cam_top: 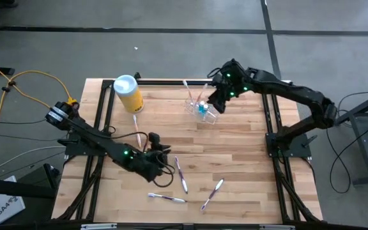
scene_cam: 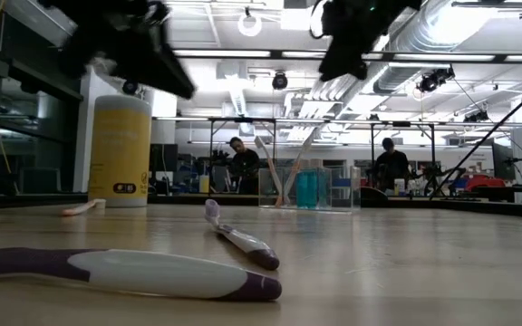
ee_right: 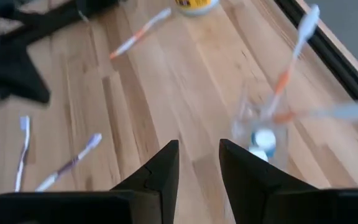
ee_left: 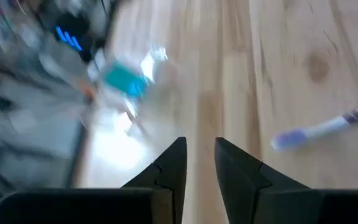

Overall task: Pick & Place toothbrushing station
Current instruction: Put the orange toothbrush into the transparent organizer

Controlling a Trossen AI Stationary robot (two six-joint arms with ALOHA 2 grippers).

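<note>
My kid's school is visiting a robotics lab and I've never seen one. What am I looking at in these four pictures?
It is two dark robot arms working over a wooden table. One picture looks straight down, one looks level across the tabletop, and two come from cameras on the arms' wrists. The left gripper hangs above the middle of the table, its fingers slightly apart, holding nothing. The right gripper hovers by a clear holder cup with toothbrushes standing in it, also empty. On the table lie several loose toothbrushes and a yellow canister with a pale blue lid. People show in the room behind.
</note>
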